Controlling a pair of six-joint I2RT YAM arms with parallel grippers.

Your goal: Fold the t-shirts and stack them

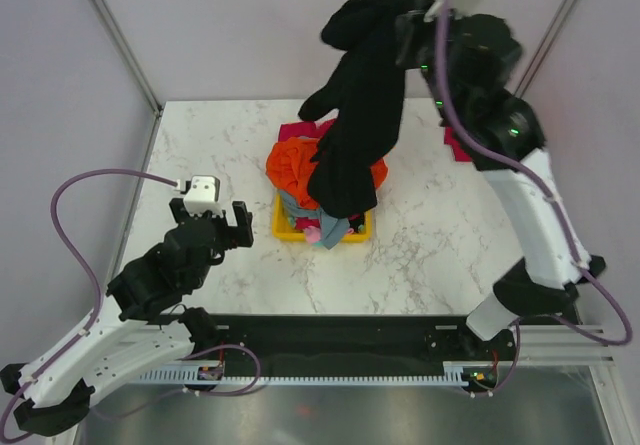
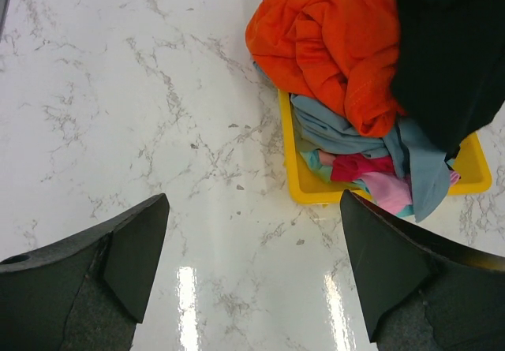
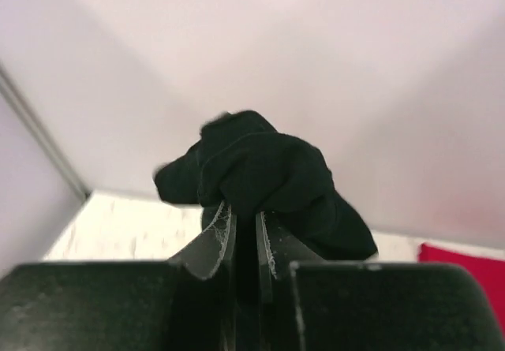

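right gripper [image 3: 245, 226] clamping black t-shirt [image 1: 360, 115], hanging above yellow basket [image 2: 286, 154]

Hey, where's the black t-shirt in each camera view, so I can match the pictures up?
Top external: the black t-shirt hangs at upper centre, its lower end reaching the yellow basket.
Left wrist: upper right corner, over the basket.
Right wrist: bunched at centre, pinched in the right gripper.
Shared landmark: the white marble table, seen in all three.
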